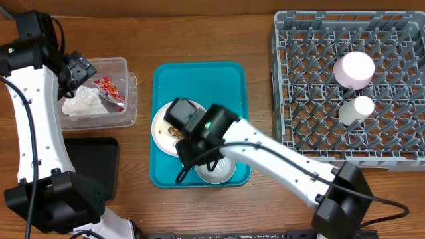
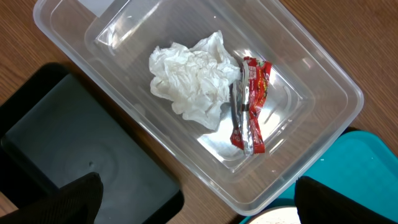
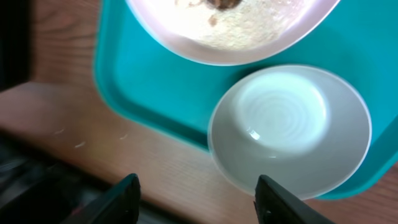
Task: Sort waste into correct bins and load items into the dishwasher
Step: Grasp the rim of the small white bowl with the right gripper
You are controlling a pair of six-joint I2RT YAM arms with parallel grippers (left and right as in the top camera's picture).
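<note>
From above, the grey peg-grid dish rack point(image 1: 398, 40) holds a pink cup point(image 1: 354, 68) and a small white cup point(image 1: 356, 109), while the right arm hides part of the white plate point(image 1: 161, 129) with brown scraps point(image 1: 176, 134) and of the bowl point(image 1: 219, 174) on the teal tray point(image 1: 199, 79). The left wrist view looks into the glossy clear tub point(image 2: 323, 93), where the crumpled napkin point(image 2: 193, 78) touches the red-and-white wrapper point(image 2: 252, 102); the matte black tray point(image 2: 68, 149) lies alongside on the counter point(image 2: 25, 68), and the left fingers point(image 2: 78, 199), cut off below, are spread wide and empty. The blurred right wrist view shows the right fingers point(image 3: 124, 199) apart, gripping nothing, near the round bowl.
</note>
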